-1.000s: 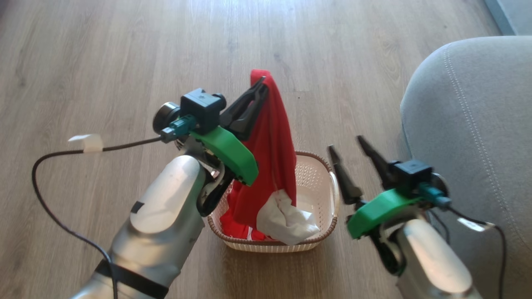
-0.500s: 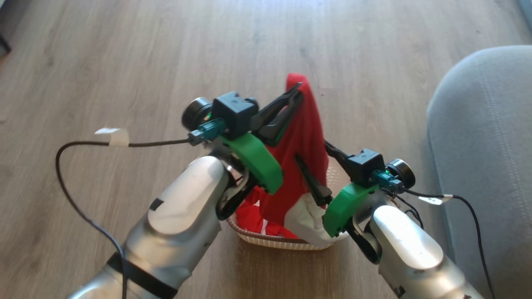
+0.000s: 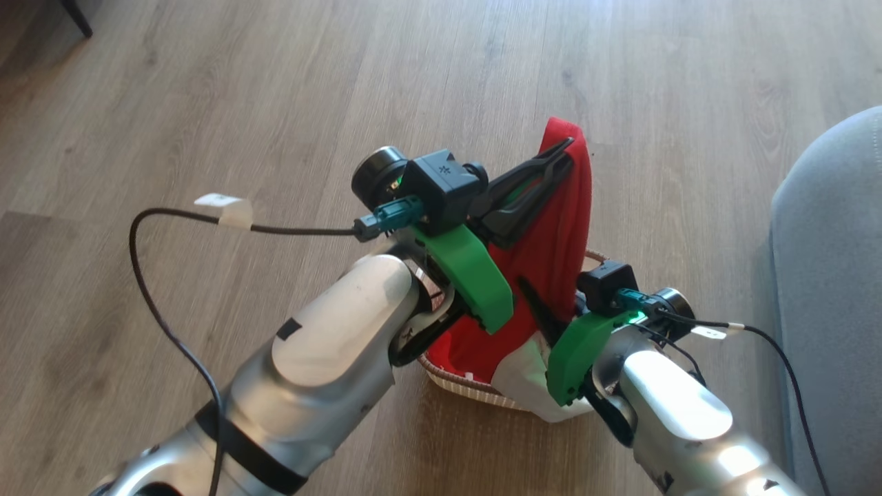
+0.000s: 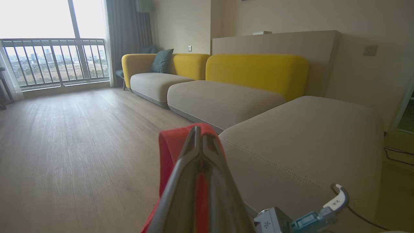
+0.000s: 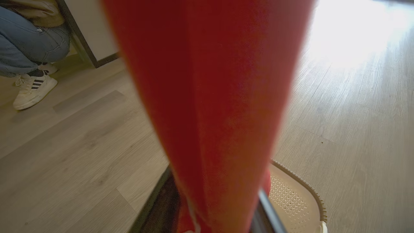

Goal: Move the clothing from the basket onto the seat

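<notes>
The red clothing [image 3: 558, 227] hangs in a long fold from my left gripper [image 3: 561, 150], which is shut on its top end above the basket [image 3: 458, 386]. The cloth's white patch [image 3: 524, 375] droops over the basket's near rim. My right gripper [image 3: 544, 310] stands open around the lower part of the hanging fold, one dark finger [image 3: 534, 306] in front of it. In the right wrist view the red clothing [image 5: 210, 97] passes between the two fingers [image 5: 268, 210], above the basket [image 5: 297, 197]. The grey seat [image 3: 827, 241] lies to the right. The left wrist view shows the seat [image 4: 307, 139] beyond the left gripper [image 4: 199, 136].
Wooden floor [image 3: 207, 103] surrounds the basket. Black cables [image 3: 158, 289] trail from both wrists. A crouching person's white shoe [image 5: 32, 87] and jeans show at the right wrist view's upper left. More yellow-backed sofa sections [image 4: 223, 100] stand along the wall.
The head camera has swung, shifting the whole picture. My right gripper came in from beside the basket to the hanging clothing and its fingers have narrowed around it. The left gripper keeps its hold.
</notes>
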### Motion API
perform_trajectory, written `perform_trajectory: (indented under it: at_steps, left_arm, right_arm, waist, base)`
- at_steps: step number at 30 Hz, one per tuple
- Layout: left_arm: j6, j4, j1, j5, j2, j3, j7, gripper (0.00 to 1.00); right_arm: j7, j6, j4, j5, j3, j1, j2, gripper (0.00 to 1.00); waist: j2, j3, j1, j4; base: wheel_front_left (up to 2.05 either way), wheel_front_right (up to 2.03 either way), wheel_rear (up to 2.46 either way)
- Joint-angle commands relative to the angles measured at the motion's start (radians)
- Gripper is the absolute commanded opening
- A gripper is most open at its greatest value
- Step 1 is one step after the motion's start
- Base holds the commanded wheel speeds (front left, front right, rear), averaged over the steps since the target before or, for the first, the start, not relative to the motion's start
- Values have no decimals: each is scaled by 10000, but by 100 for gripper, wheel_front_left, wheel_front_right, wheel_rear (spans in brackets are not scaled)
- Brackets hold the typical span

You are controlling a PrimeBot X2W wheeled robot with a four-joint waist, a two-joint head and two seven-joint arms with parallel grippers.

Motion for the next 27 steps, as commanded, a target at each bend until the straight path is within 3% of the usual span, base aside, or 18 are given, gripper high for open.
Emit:
perform_trajectory:
  at_steps: [1, 11, 12, 13, 14, 27]
  left_arm:
    - [61, -351, -708, -42, 86, 338, -126, 0]
    - [184, 451, -316, 383, 85, 1032, -126, 0]
    - [180, 577, -218, 459, 85, 1159, -126, 10]
    - [169, 701, -126, 554, 85, 1266, -126, 59]
    - [156, 816, -35, 608, 85, 1375, -126, 100]
    - [-21, 2037, 739, 1398, 85, 2581, -126, 100]
  right_arm:
    - [-65, -2, -196, 122, 194, -291, 131, 0]
    - [-65, -2, -742, 391, 509, -299, 131, 0]
    - [-65, -2, -818, 413, 570, -275, 131, 0]
    - [-65, -2, -894, 438, 605, -253, 131, 0]
    - [-65, -2, -948, 477, 633, -227, 131, 0]
    - [-65, -2, -1738, 777, 494, 63, 131, 0]
  waist:
    - [0, 61, 1, 46]
    - [0, 115, 1, -568]
    - [0, 108, 1, -662]
    - [0, 104, 1, -754]
    - [0, 100, 1, -840]
    - [0, 141, 1, -1771]
  base:
    - [0, 0, 0]
    - [0, 0, 0]
    - [0, 0, 0]
    - [0, 0, 0]
    - [0, 0, 0]
    - [0, 0, 0]
